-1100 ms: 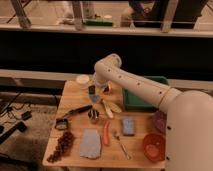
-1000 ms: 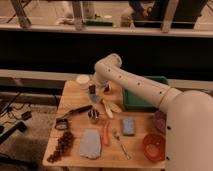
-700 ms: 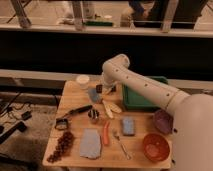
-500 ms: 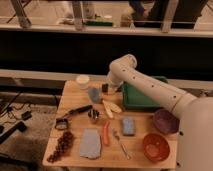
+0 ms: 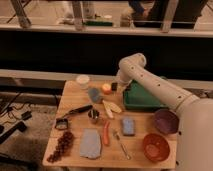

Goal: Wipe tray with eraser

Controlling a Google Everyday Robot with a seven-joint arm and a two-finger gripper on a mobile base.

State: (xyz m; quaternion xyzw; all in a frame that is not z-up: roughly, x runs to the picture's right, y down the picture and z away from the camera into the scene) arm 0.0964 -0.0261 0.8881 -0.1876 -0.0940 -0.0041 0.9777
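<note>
Counter (image 5: 72, 97): wooden, carries every item listed below except perhaps the eraser.

Tray (image 5: 142, 101): dark green, shallow, raised rim. Sits at the back right of the counter, its far side crossed by the arm.

Arm (image 5: 152, 84): white, reaches in from the right, bends above the back edge and drops to the hand.

Hand (image 5: 118, 86): hangs at the left rim of the tray, over the back of the counter. Clamped partly closed on the eraser.

Eraser (image 5: 114, 87): small dark block at the tip of the hand, just outside the left rim of the tray. It does not touch the rim. Cannot tell whether it touches the counter.

Orange round piece (image 5: 106, 88): just left of the eraser.

Small cloth (image 5: 95, 94): blue-grey, crumpled, left of the orange round piece.

White cup (image 5: 83, 80): at the back left.

Banana pieces (image 5: 111, 107): pale, mid-counter, in front of the hand.

Metal cup (image 5: 93, 116): near the banana pieces.

Blue block (image 5: 128, 125): in front of the tray.

Purple bowl (image 5: 166, 120) and red bowl (image 5: 155, 146): along the right side, well apart from the hand.

Large cloth (image 5: 90, 143) and grapes (image 5: 62, 145): at the front left.
</note>
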